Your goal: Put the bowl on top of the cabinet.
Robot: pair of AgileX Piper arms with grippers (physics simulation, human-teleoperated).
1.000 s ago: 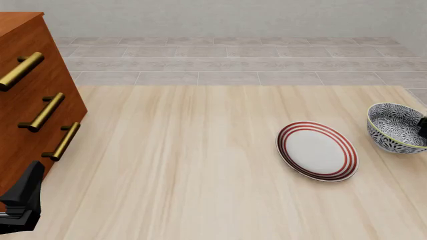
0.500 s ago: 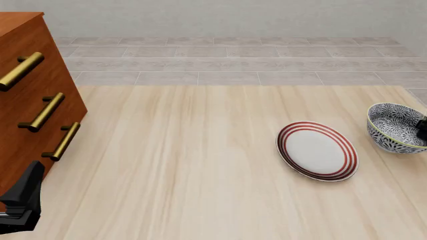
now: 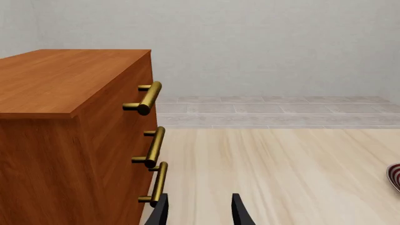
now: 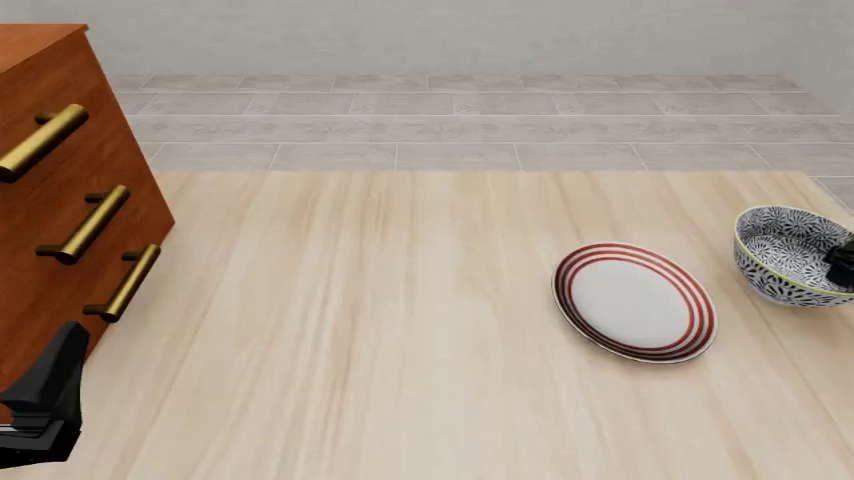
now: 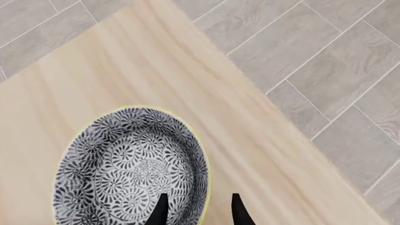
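Bowl (image 4: pixel 787 255): right of plate (image 4: pixel 635 301); right gripper (image 5: pixel 197 211) fingers parted, straddling its rim. Left gripper (image 3: pixel 198 212): parted, empty, beside cabinet (image 4: pixel 60 210).

Blue-and-white floral bowl (image 4: pixel 785 256), seemingly yellowish-rimmed; red-ringed white plate (image 4: pixel 635 301); reddish-brown cabinet (image 4: pixel 60 200).

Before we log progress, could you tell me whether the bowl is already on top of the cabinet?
No, the bowl sits on the table at the far right, beside the plate, while the cabinet stands at the left.
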